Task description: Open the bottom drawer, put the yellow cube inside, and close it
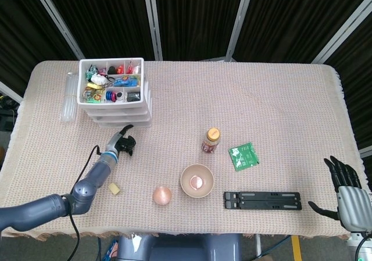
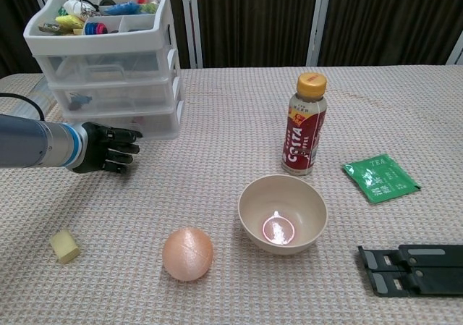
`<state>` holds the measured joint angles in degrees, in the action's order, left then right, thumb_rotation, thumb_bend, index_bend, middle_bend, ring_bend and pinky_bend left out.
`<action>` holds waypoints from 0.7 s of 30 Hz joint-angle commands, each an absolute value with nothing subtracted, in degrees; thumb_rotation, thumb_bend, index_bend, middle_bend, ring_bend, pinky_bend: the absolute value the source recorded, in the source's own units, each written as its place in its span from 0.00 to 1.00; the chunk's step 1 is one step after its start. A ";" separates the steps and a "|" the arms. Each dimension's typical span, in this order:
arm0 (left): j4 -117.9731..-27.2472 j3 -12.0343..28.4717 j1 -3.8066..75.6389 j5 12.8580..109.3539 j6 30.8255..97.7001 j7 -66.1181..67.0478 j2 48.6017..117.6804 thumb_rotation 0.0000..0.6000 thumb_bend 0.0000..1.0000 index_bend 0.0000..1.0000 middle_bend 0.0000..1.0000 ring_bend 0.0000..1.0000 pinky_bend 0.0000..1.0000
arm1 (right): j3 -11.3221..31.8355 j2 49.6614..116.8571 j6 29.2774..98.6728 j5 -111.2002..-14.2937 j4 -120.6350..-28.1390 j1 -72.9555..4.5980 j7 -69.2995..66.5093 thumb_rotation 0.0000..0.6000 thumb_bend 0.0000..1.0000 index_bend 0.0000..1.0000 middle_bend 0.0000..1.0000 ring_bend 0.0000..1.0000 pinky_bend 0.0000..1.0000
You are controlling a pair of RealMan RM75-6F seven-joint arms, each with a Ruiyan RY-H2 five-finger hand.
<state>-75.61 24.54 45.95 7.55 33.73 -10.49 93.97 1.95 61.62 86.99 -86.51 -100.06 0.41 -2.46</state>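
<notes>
Yellow cube sits on the tabletop near its front-left edge, well apart from the drawer unit. Looks small, light, possibly soft foam; best pinched across opposite faces. Left robot hand hovers just before the bottom drawer, fingers loosely curled, empty. Drawer handle hard to make out. Right robot hand idle, fingers spread, partly cut off.

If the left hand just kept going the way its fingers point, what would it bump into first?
Most likely the bottom drawer of the white drawer unit. The left hand points at its front, just short of it, with nothing between them. How far apart they are is hard to judge.
</notes>
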 commanded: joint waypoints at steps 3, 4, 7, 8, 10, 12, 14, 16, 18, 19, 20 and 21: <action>-75.99 24.20 46.08 7.90 33.81 -10.46 93.75 1.00 1.00 0.15 0.94 0.88 0.72 | 1.92 61.56 86.89 -86.41 -100.04 0.42 -2.53 1.00 0.00 0.05 0.00 0.00 0.00; -76.22 24.06 46.08 8.00 33.86 -10.40 93.63 1.00 1.00 0.15 0.94 0.88 0.72 | 1.92 61.55 86.84 -86.36 -100.07 0.42 -2.54 1.00 0.00 0.05 0.00 0.00 0.00; -77.15 23.70 45.92 8.18 34.06 -10.41 93.18 1.00 1.00 0.15 0.94 0.88 0.72 | 1.95 61.55 86.83 -86.33 -100.09 0.40 -2.46 1.00 0.00 0.05 0.00 0.00 0.00; -77.54 23.55 45.83 8.32 34.12 -10.40 92.98 1.00 1.00 0.15 0.94 0.88 0.72 | 1.94 61.55 86.84 -86.33 -100.11 0.41 -2.45 1.00 0.00 0.05 0.00 0.00 0.00; -78.54 23.33 45.51 8.68 34.33 -10.48 92.47 1.00 1.00 0.15 0.94 0.88 0.72 | 1.95 61.57 86.92 -86.40 -100.14 0.43 -2.41 1.00 0.00 0.05 0.00 0.00 0.00; -79.78 23.03 45.09 9.29 34.62 -10.55 91.82 1.00 1.00 0.15 0.94 0.88 0.72 | 1.95 61.59 87.01 -86.48 -100.18 0.45 -2.37 1.00 0.00 0.05 0.00 0.00 0.00; -80.98 22.64 44.70 10.14 35.22 -10.46 91.23 1.00 1.00 0.15 0.94 0.88 0.72 | 1.95 61.62 87.05 -86.51 -100.28 0.47 -2.37 1.00 0.00 0.05 0.00 0.00 0.00; -82.00 22.59 44.32 10.74 35.69 -10.68 90.84 1.00 1.00 0.15 0.94 0.88 0.72 | 1.98 61.62 87.14 -86.55 -100.31 0.48 -2.33 1.00 0.00 0.05 0.00 0.00 0.00; -83.08 22.47 43.88 11.33 36.13 -10.92 90.46 1.00 1.00 0.15 0.94 0.88 0.72 | 2.00 61.62 87.25 -86.62 -100.33 0.51 -2.31 1.00 0.00 0.05 0.00 0.00 0.00; -83.90 22.29 43.52 11.76 36.39 -11.08 90.17 1.00 1.00 0.15 0.94 0.88 0.72 | 2.01 61.62 87.29 -86.64 -100.31 0.52 -2.29 1.00 0.00 0.05 0.00 0.00 0.00; -84.48 22.15 43.25 12.04 36.56 -11.21 89.98 1.00 1.00 0.16 0.94 0.88 0.72 | 2.01 61.62 87.31 -86.66 -100.28 0.52 -2.28 1.00 0.00 0.05 0.00 0.00 0.00; -85.44 21.90 42.79 12.48 36.78 -11.41 89.67 1.00 1.00 0.16 0.94 0.88 0.72 | 2.01 61.62 87.33 -86.68 -100.23 0.53 -2.30 1.00 0.00 0.05 0.00 0.00 0.00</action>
